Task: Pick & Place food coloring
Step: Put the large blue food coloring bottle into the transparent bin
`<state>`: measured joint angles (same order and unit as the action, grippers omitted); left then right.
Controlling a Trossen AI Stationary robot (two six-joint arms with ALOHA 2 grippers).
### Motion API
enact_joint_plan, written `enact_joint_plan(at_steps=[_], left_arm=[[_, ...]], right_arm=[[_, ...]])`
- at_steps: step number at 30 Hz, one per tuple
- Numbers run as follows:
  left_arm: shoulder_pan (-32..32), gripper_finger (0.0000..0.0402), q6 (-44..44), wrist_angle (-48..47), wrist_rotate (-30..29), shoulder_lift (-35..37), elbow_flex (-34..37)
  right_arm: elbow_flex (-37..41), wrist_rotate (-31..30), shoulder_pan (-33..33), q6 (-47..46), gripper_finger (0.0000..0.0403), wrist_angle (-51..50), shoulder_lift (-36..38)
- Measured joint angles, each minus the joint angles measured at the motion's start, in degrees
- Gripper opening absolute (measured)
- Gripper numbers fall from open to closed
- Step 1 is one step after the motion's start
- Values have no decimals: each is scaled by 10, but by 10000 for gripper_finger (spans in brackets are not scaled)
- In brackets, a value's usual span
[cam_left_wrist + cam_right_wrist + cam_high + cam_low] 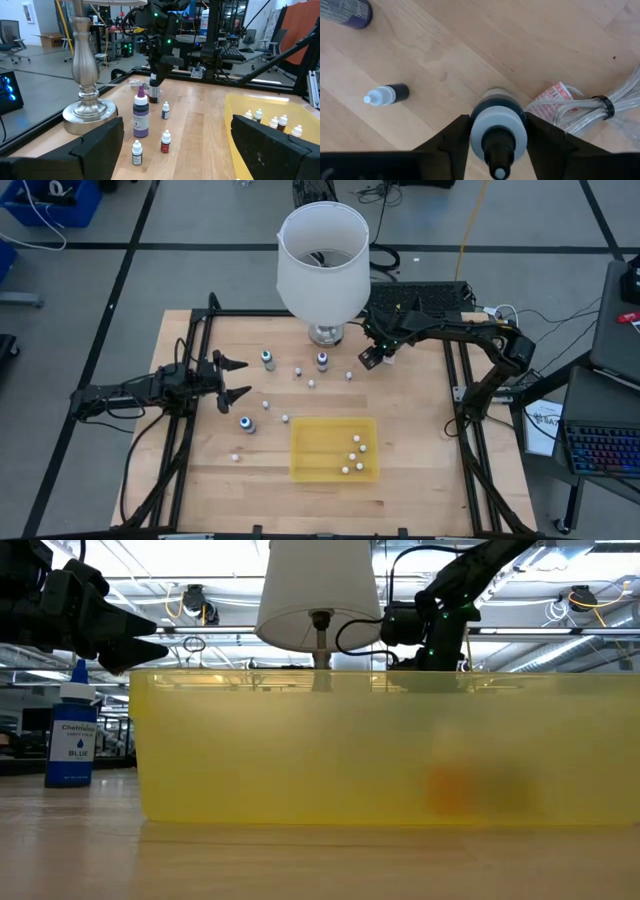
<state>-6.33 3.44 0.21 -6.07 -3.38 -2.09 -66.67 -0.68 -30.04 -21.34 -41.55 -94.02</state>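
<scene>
Several small food coloring bottles (pixel 311 383) stand upright on the wooden table between the lamp and the yellow tray (pixel 296 450). Larger ones are a purple bottle (pixel 141 116) and a blue bottle (pixel 72 735). Several more small bottles (pixel 356 452) are in the tray. My right gripper (pixel 372 358) points steeply down beside the lamp base, closed around a dark bottle (pixel 498 125) with a pale collar and dark tip. My left gripper (pixel 246 378) waits open and level at the table's left side, holding nothing. My right gripper has the dark bottle between its two fingers (pixel 455 137), one on each side of the pale collar (pixel 476 131) at the bottle's top. The fingers come from above, slanting down. In the left wrist view the bottle (pixel 155 95) stands upright with its bottom on the table.
The white-shaded lamp (pixel 322 260) stands at the far middle, its metal base (pixel 90 110) close to my right gripper. A clear cable bundle (pixel 600 107) and a red-and-white packet (pixel 555 97) lie right by the gripped bottle. Black rails frame the table.
</scene>
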Motion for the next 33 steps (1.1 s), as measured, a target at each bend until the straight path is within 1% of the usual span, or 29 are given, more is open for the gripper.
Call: enact_joint_plan(at_steps=[2,7,11,14,19,26,30,33], left_arm=[[0,365,0,0,0,0,0],[0,365,0,0,0,0,0],[0,365,0,0,0,0,0],[0,365,0,0,0,0,0],[0,365,0,0,0,0,0],[0,365,0,0,0,0,0],[0,365,0,0,0,0,0],[0,365,0,0,0,0,0]], right_arm=[[0,-24,1,5,136,-1,0],[17,-72,22,22,136,28,3],[21,-107,67,33,136,37,6],[19,-110,112,33,136,32,20],[15,-113,190,-2,136,36,80],[16,-144,308,-80,136,37,174],[16,-151,376,-134,136,38,207],[15,-159,419,-175,136,38,213]])
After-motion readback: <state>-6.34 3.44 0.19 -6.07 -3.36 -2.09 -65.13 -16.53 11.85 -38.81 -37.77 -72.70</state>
